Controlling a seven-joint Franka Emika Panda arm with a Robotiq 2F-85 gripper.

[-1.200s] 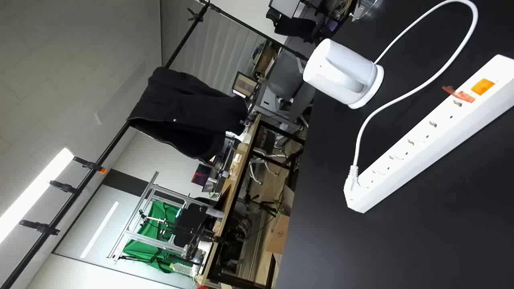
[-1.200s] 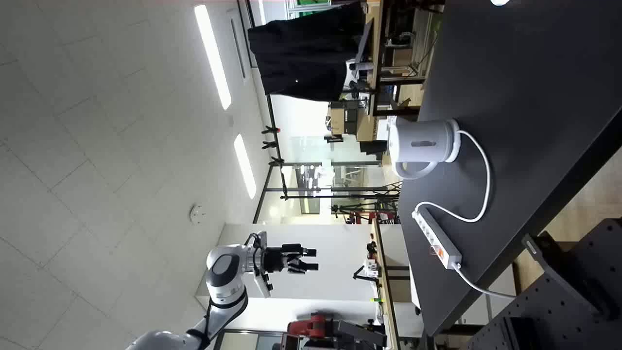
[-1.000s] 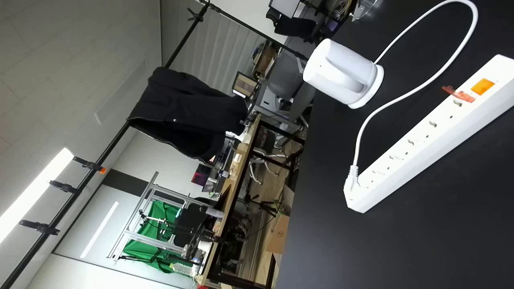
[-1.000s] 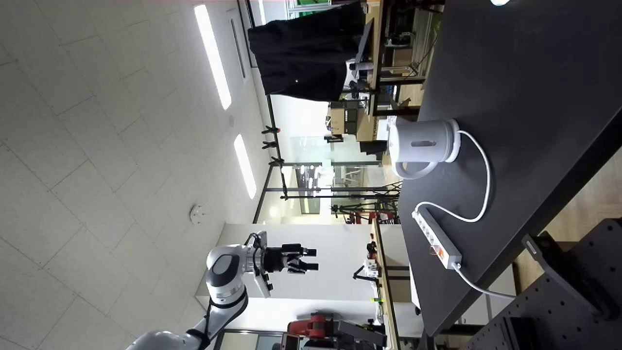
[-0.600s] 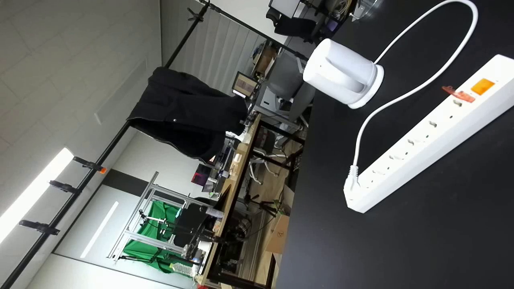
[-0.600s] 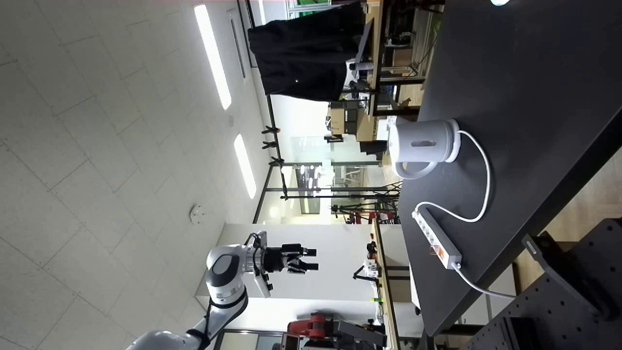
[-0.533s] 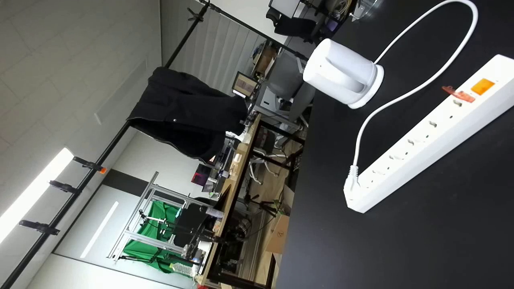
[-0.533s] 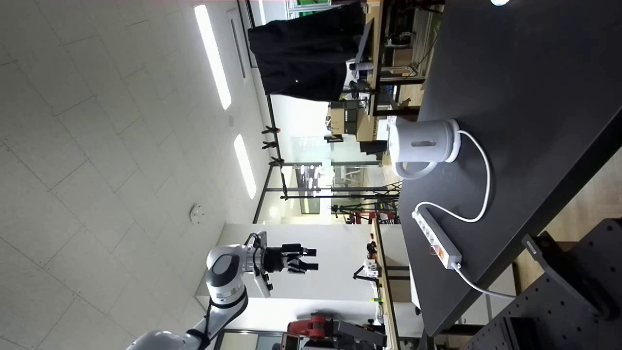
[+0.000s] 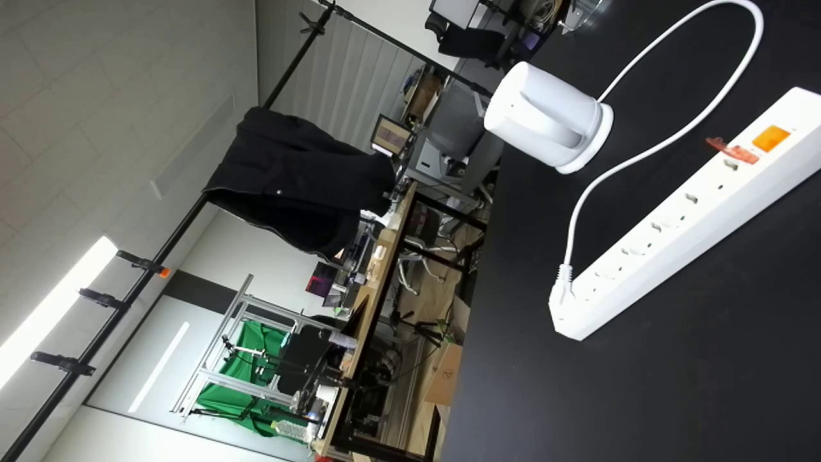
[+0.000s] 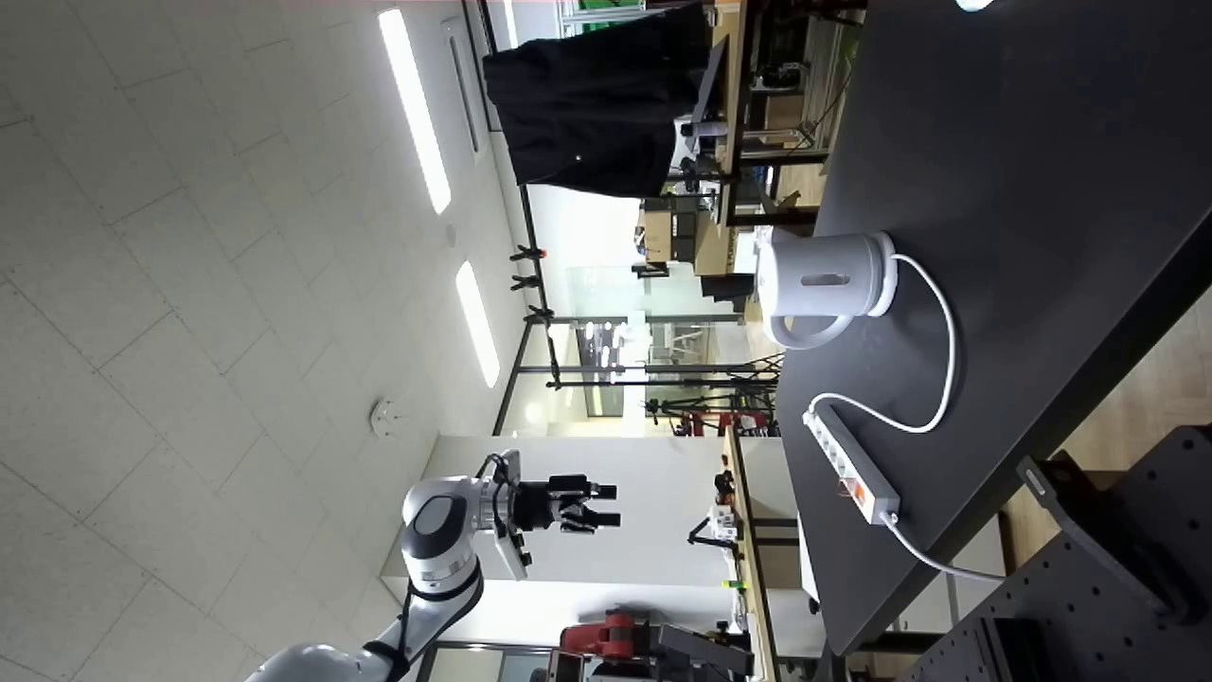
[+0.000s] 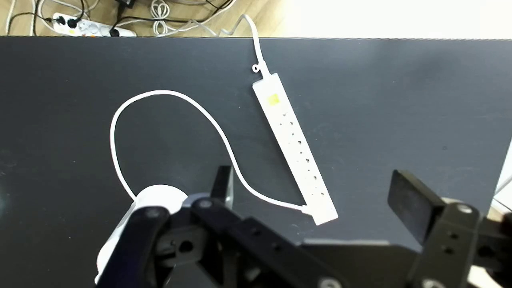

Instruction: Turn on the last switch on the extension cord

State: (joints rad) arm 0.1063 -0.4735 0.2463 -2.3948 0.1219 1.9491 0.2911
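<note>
"While the black two-fingered gripper (image 10: 604, 506) hangs high over the matte black table (image 10: 1023, 189), well apart from everything on it, how do its fingers (image 11: 412, 204) stand?"

"Wide. In the wrist view they are spread far from each other, and in the gap between them shows the long white plastic power strip (image 11: 294, 148)."

"Where does it lie?"

"Flat on the table, near the smooth white electric kettle (image 9: 545, 109), which stands upright in both exterior views and is partly hidden by the gripper in the wrist view."

"Are the two joined?"

"By a thin white kettle cord (image 11: 162, 92) that curves across the table to a white moulded plug (image 9: 562, 298) seated at one end of the strip."

"And the orange rectangular rocker switch (image 9: 770, 138)?"

"At the strip's opposite end, where its thick white mains cord (image 11: 257, 46) leaves; the wrist view shows the switch yellow. Whether it is pressed, I cannot tell."

"What is next to it?"

"A small translucent red piece (image 9: 741, 154), one end reaching past the strip's edge. What it is, I cannot tell."

"Farther off?"

"Beyond the table, a dark cloth jacket (image 9: 301, 167) hangs from a slim black pole (image 9: 179, 231)."
</note>
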